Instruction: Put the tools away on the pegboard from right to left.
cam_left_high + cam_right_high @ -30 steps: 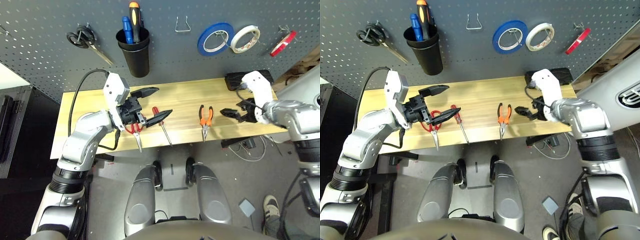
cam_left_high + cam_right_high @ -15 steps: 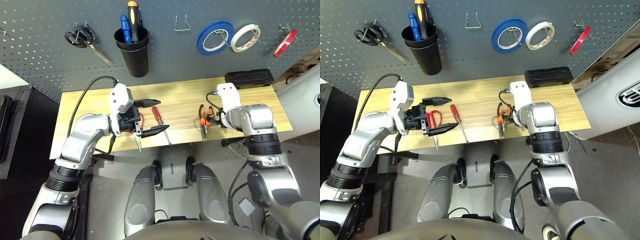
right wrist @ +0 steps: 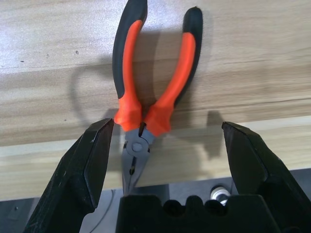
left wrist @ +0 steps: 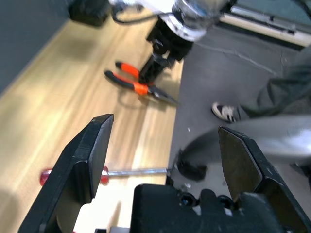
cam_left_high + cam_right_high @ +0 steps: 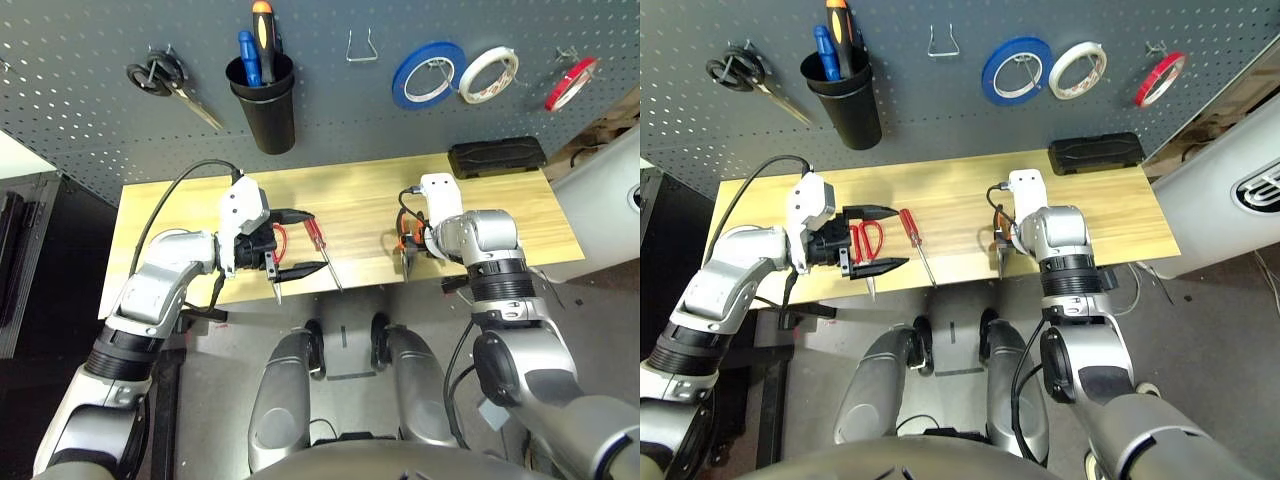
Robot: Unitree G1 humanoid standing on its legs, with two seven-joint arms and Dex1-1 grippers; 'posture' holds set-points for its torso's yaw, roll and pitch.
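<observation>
The orange-and-black pliers (image 3: pixel 146 97) lie on the wooden table (image 5: pixel 350 195) with their nose over the front edge. My right gripper (image 3: pixel 167 126) hovers open just above them, one finger on each side of the pivot. My left gripper (image 5: pixel 312 241) is open above the table's left part, its fingers straddling the red-handled screwdriver (image 5: pixel 318 240). The red-handled scissors (image 5: pixel 868 240) lie just left of it, partly hidden. The thin red tape ring (image 5: pixel 570 84) hangs on a hook at the far right of the pegboard (image 5: pixel 80 130).
On the pegboard hang black-handled scissors (image 5: pixel 165 80), a black cup (image 5: pixel 264 100) holding screwdrivers, an empty metal hook (image 5: pixel 362 48), a blue tape roll (image 5: pixel 430 77) and a white one (image 5: pixel 490 75). A black box (image 5: pixel 497 157) sits at the table's back right.
My right arm has swung left from the table's right end to above the pliers. My left gripper has dropped a little toward the table's front, over the screwdriver.
</observation>
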